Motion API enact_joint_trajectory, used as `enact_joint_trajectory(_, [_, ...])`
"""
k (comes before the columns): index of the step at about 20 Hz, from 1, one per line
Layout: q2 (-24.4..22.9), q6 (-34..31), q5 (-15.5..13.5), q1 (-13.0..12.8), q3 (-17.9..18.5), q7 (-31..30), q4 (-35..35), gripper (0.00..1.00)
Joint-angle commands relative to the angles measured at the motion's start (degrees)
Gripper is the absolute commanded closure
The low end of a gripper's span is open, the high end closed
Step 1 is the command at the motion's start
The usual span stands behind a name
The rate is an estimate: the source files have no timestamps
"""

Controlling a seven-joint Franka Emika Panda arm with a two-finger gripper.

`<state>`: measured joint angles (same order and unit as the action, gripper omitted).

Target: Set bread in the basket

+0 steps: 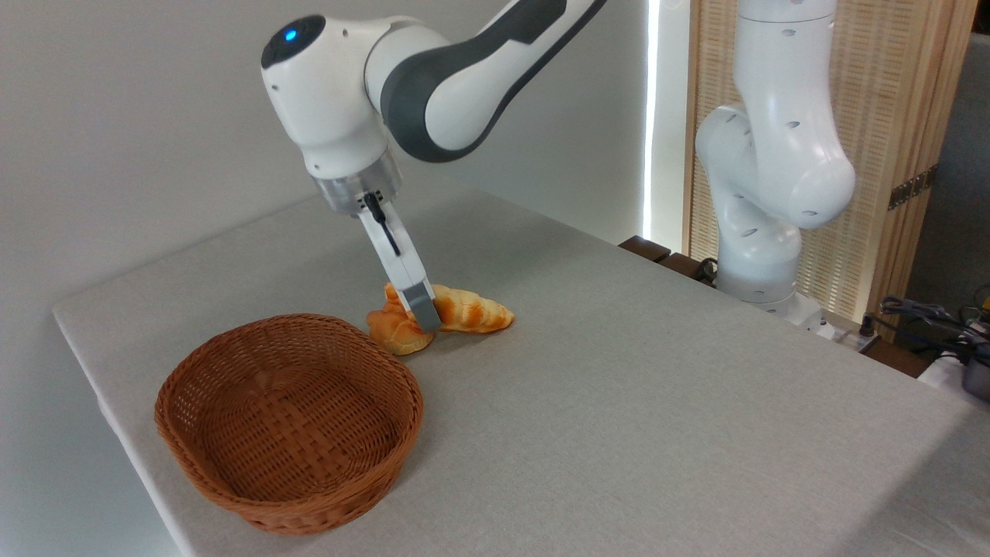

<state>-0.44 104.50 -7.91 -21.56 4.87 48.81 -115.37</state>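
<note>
Claw (424,313) down at bread (472,311) on counter (619,402) just beyond empty basket (232,464), finger spacing not discernible; off-centre hold near adjacent bun (396,333) liable to tip loaf or drag bun

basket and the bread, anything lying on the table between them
The bun. In the camera view the bun separates the basket from the bread. The tool is down at the bread.
</note>
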Motion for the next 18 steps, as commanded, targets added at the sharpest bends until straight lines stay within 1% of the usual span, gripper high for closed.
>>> enact_joint_trajectory(1, [-2.7,-0.4,-1.3,0.0,0.5,0.8,0.2,0.64])
enact_joint_trajectory(6, [-4.0,-2.9,-1.6,0.2,0.7,0.8,1.6,0.64])
enact_joint_trajectory(12, [-4.0,-3.1,-1.8,0.5,0.8,0.8,2.6,0.64])
enact_joint_trajectory(14, [-4.0,-3.1,-2.6,0.5,2.0,0.8,3.4,0.64])
enact_joint_trajectory(17, [-3.8,-3.0,-4.6,0.5,3.2,0.9,5.6,0.64])
enact_joint_trajectory(18, [-3.6,-3.0,-4.6,0.5,3.7,0.9,6.2,0.64])
